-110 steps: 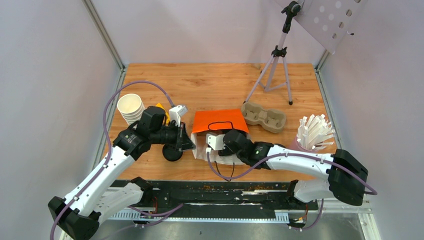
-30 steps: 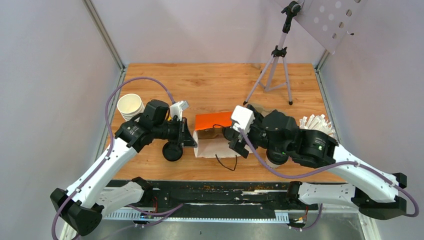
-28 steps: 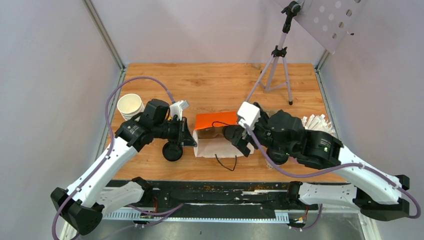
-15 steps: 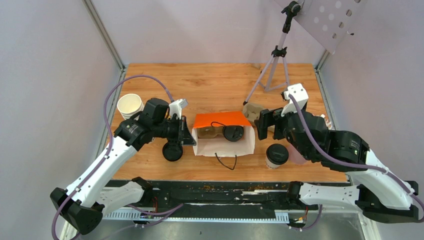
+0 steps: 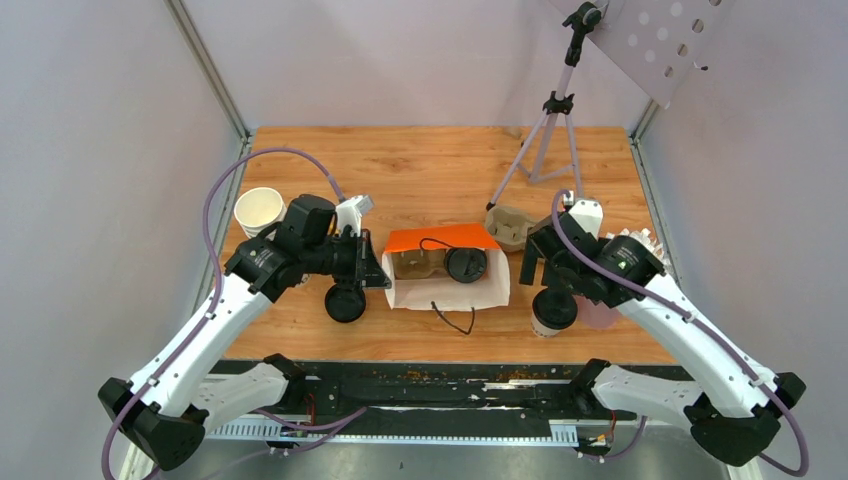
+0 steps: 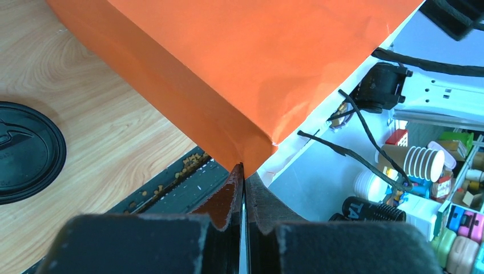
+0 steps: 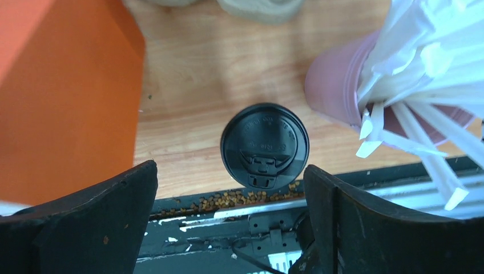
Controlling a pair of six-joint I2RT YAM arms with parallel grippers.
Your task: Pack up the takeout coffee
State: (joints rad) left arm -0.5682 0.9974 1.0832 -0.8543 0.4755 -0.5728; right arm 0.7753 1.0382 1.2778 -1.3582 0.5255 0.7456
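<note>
Coffee cup (image 7: 264, 145) below spread right jaws

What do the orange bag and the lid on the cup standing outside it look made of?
Orange bag: paper, matte, going by its crisp creased corner. Cup lid: probably moulded plastic, black, slightly glossy, with embossed relief.

A wooden counter (image 5: 420, 170) carries an orange paper bag (image 5: 440, 238) at its centre, a lidded white cup (image 5: 553, 307) just to its right and a loose black lid (image 5: 345, 303) to its left. Also on it are a stack of white cups (image 5: 258, 209), a cardboard carrier (image 5: 507, 222), a pink cup of white sticks (image 7: 334, 85) and a tripod (image 5: 548, 140).
</note>
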